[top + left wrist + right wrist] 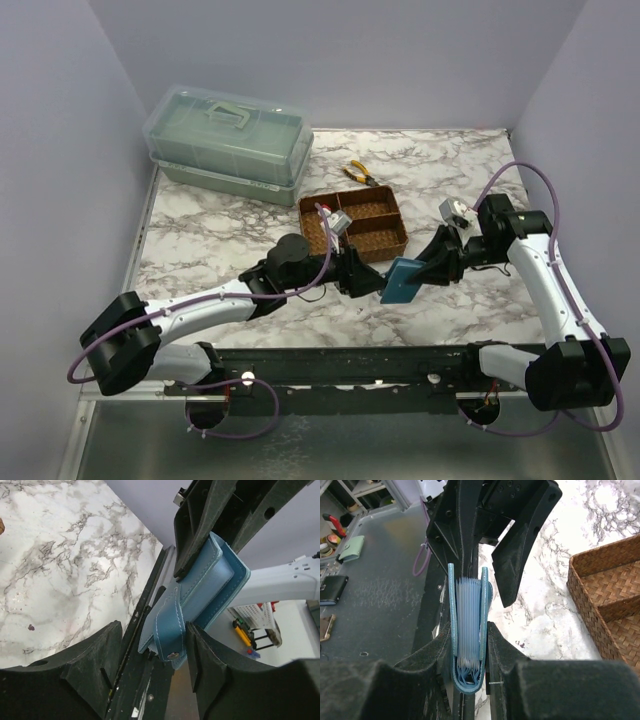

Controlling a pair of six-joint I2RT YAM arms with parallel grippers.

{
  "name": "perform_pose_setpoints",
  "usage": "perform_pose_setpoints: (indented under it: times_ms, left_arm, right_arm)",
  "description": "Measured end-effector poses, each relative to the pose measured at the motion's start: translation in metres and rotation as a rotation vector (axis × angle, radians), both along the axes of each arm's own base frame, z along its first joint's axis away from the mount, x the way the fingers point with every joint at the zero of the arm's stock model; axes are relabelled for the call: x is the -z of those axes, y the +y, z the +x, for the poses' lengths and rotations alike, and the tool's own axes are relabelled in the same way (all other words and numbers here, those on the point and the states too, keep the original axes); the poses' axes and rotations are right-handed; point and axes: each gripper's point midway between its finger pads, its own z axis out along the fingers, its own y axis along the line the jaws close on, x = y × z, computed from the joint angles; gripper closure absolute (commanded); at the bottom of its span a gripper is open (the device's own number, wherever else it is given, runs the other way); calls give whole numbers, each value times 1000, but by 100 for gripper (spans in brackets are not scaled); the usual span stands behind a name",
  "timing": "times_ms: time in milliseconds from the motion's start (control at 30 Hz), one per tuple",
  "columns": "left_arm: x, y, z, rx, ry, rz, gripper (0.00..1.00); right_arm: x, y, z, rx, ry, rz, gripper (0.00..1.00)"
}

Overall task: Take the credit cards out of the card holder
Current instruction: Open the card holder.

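The teal-blue card holder (405, 281) is held on edge above the table's near part, between my two grippers. My right gripper (470, 652) is shut on its spine end; the right wrist view shows pale blue pocket leaves (469, 615) between the covers. No yellowish credit cards show. My left gripper (152, 655) is open, its jaws either side of the holder's snap strap (172, 630), which lies close to the right finger (212, 660). In the top view the left gripper (368, 280) meets the holder from the left and the right gripper (432, 266) from the right.
The brown woven three-compartment tray (353, 226) stands just behind the grippers and shows in the right wrist view (610, 595). Yellow-handled pliers (360, 174) lie behind it. A green lidded box (228, 140) stands at the back left. The black front rail (340, 365) runs below.
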Motion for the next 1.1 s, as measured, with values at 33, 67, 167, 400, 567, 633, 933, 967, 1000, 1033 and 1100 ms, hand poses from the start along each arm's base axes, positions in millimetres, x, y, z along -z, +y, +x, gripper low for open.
perform_pose_setpoints:
  times_ms: [33, 67, 167, 400, 567, 633, 933, 967, 1000, 1033, 1100]
  left_arm:
    - [1, 0, -1, 11, -17, 5, 42]
    - [1, -1, -1, 16, -29, 7, 44]
    - [-1, -1, 0, 31, -70, 9, 61]
    - [-11, 0, -2, 94, -149, -32, 52]
    - [-14, -9, -12, 198, -162, -81, 54]
    - [-11, -14, -14, 229, -148, -87, 65]
    - [-13, -18, -25, 328, -103, -144, 100]
    - [-14, -17, -25, 326, -97, -148, 100]
    - [-14, -17, -25, 321, -91, -152, 100]
    - [-14, -16, -25, 309, -88, -158, 100]
    - [-15, -13, -25, 279, -71, -166, 100]
  right_arm:
    - [1, 0, -1, 0, 5, 0, 100]
    - [2, 0, -1, 0, 8, 0, 100]
    - [2, 0, -1, 0, 10, 0, 100]
    - [-1, 1, -2, 1, 22, 16, 100]
    - [-3, 2, -5, 2, 35, 29, 100]
    - [-2, 2, -6, 2, 42, 29, 100]
    - [-2, 0, -9, 13, 100, 27, 90]
    - [-3, 1, -9, 13, 110, 29, 79]
    - [-3, 1, -10, 14, 121, 29, 69]
    - [-3, 1, -10, 14, 129, 30, 58]
    - [-4, 2, -10, 14, 148, 35, 40]
